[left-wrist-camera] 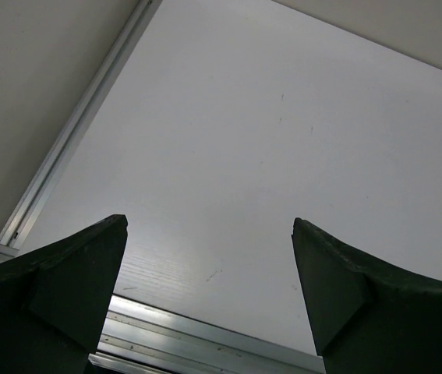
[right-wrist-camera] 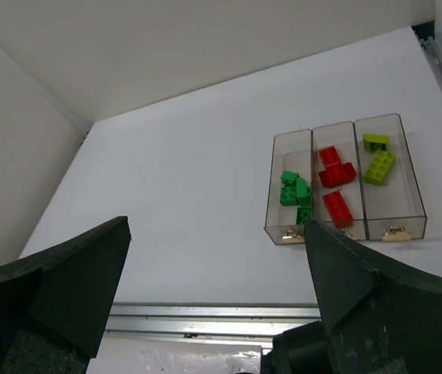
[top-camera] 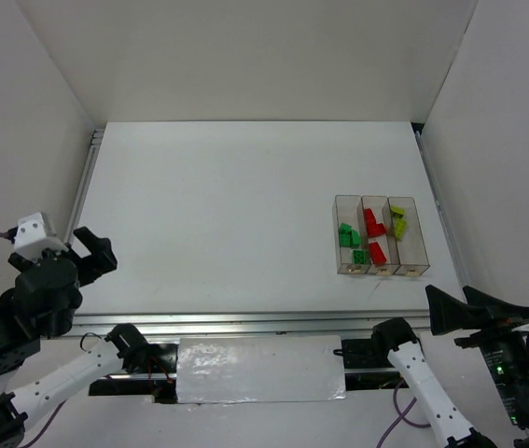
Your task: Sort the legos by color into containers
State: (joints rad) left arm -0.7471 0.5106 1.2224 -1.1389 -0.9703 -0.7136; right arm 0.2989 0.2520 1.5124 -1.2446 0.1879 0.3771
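- Legos: all visible ones sat inside the containers (top-camera: 348,209). None showed loose on the table (top-camera: 227,215).
- Green legos (top-camera: 349,237) were in the left bin of the containers, one low down against the wall shared with the middle bin.
- Red legos (top-camera: 374,227) were in the middle bin, and yellow-green legos (top-camera: 399,223) in the right bin.
- I saw no colour mixing from the top or right wrist views, so I'd judge the sort done, or nearly. What's left is at most a check for strays outside the views.
- Right gripper (top-camera: 451,295): jaws wide, nothing held, pulled back on the near side of the containers and apart from them.
- Left gripper (top-camera: 96,247): jaws wide, empty, far to the left of the containers, over bare table near the rail.
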